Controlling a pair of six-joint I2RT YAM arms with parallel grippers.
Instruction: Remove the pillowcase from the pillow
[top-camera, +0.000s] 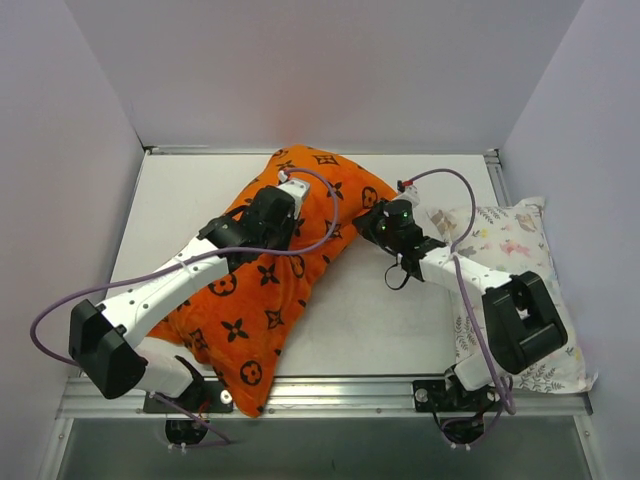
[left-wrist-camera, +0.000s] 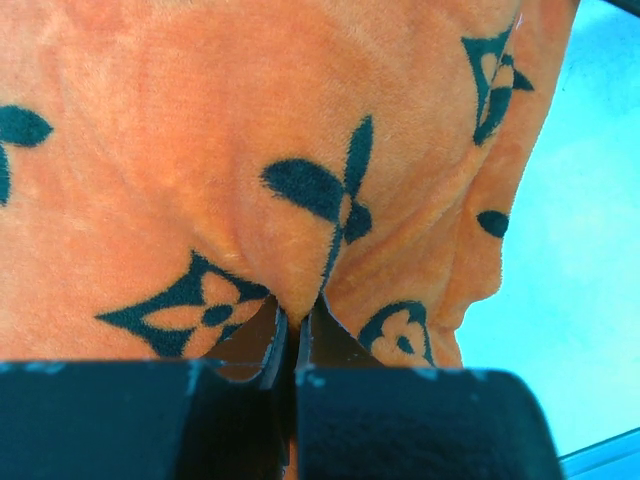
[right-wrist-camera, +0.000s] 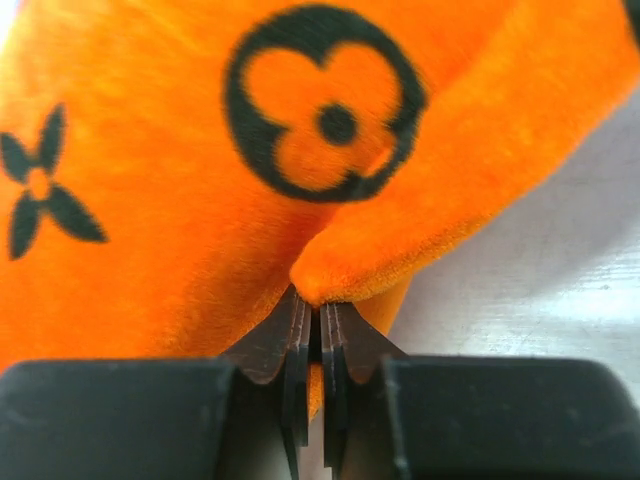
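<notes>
The orange pillowcase (top-camera: 270, 285) with black motifs lies diagonally across the table, still filled by the pillow, which is hidden inside it. My left gripper (top-camera: 283, 200) is on its upper middle and is shut on a pinched fold of the orange fabric (left-wrist-camera: 300, 270). My right gripper (top-camera: 372, 222) is at the case's right edge and is shut on a thin fold of the fabric (right-wrist-camera: 340, 270). The case fills most of the left wrist view and most of the right wrist view.
A smaller pastel animal-print pillow (top-camera: 520, 290) lies along the table's right side under my right arm. White walls enclose the table (top-camera: 370, 320) on three sides. A metal rail runs along the near edge.
</notes>
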